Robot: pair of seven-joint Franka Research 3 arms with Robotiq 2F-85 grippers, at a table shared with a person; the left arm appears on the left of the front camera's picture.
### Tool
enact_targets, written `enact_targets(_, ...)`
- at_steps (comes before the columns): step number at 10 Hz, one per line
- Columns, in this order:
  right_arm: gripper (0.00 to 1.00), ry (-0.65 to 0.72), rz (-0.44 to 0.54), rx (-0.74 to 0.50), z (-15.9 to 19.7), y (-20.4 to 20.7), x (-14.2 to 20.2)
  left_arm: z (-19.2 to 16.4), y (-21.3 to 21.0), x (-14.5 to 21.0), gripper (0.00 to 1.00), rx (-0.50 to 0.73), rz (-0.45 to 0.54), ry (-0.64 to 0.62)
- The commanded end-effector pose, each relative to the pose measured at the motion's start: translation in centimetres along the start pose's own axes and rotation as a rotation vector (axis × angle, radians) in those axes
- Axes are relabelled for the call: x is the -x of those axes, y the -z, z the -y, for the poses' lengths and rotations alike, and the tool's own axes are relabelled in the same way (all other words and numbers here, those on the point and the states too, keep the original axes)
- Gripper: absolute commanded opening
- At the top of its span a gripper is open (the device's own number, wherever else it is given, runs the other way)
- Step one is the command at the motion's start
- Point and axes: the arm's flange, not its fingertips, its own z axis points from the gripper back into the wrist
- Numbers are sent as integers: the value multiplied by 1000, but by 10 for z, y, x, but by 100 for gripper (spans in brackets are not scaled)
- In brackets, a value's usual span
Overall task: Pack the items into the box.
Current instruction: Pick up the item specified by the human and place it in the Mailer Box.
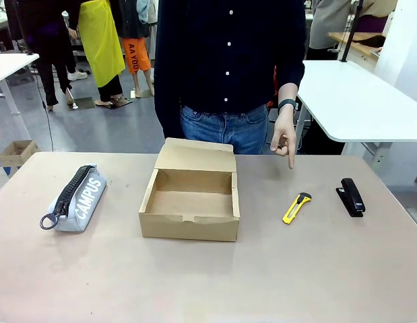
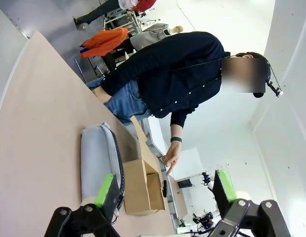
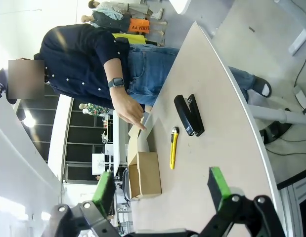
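Observation:
The brown cardboard box (image 1: 189,199) stands open in the middle of the table, its flap lid tilted back toward the person. Left of it lies the grey "CAMPUS" pouch (image 1: 77,197), ring pull toward me. Right of the box lies the yellow-and-black utility knife (image 1: 296,207). The person's hand (image 1: 284,142) points a finger down above the knife. In the left wrist view my left gripper (image 2: 165,190) is open above the table, with the pouch (image 2: 97,159) and box (image 2: 143,187) beyond it. My right gripper (image 3: 162,186) is open too, with the knife (image 3: 173,148) and box (image 3: 145,175) ahead.
A black stapler (image 1: 350,196) lies right of the knife, near the table's right edge; the right wrist view shows the stapler (image 3: 188,115) as well. The person stands at the far side. A white table (image 1: 360,101) is behind on the right.

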Motion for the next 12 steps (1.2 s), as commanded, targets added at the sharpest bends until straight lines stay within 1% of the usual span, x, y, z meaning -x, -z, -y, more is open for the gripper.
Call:
enact_targets(1, 100, -28, 14, -14, -2, 1, -1, 3, 0, -3, 100, 23, 20, -3)
enact_targets(4, 100, -28, 14, -14, -2, 1, -1, 3, 0, -3, 100, 23, 20, -3)
enact_targets(5, 100, 1, -2, 5, -1, 1, 1, 3, 0, -3, 100, 23, 20, -3)
enact_targets(6, 100, -57, -37, 56, -24, 17, 4, 3, 0, -3, 100, 23, 20, -3)
enact_targets(7, 100, -113, -70, 162, -53, 39, 11, 3, 0, -3, 100, 23, 20, -3)
enact_targets(8, 100, -165, -129, 260, -88, 65, 21, 3, 0, -3, 100, 23, 20, -3)
enact_targets(9, 100, -218, -207, 327, -116, 91, 31, 3, 0, -3, 100, 23, 20, -3)
enact_targets(10, 100, -269, -265, 411, -142, 121, 42, 3, 0, -3, 100, 23, 20, -3)
enact_targets(11, 100, -364, -293, 481, -169, 153, 55, 3, 0, -3, 100, 23, 20, -3)
enact_targets(12, 100, -446, -358, 539, -198, 193, 73, 3, 0, -3, 100, 23, 20, -3)
